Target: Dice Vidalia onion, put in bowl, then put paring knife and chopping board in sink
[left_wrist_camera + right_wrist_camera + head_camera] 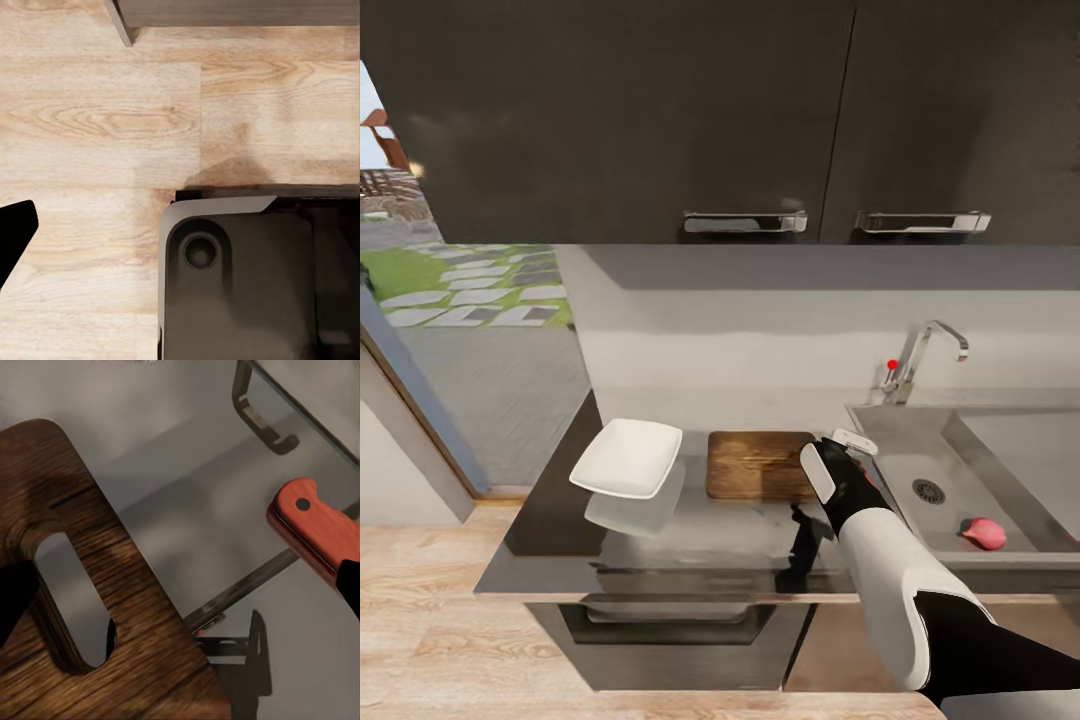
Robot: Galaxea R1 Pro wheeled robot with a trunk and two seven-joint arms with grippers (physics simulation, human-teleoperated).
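While the Vidalia onion (984, 533) lies in the sink (1015, 425), the right end effector (838, 462), released, hovers right of the chopping board (760, 465) over the paring knife (319, 529). Fetching the onion appears pending. Left end effector is empty.

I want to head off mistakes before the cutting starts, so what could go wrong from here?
1. The right pincer hangs over the gap between the board and the sink, where the knife lies. A careless reach may knock it toward the basin.
2. The onion is round, so it could roll when gripped.
3. The bowl sits close to the board; sliding the board may bump it.
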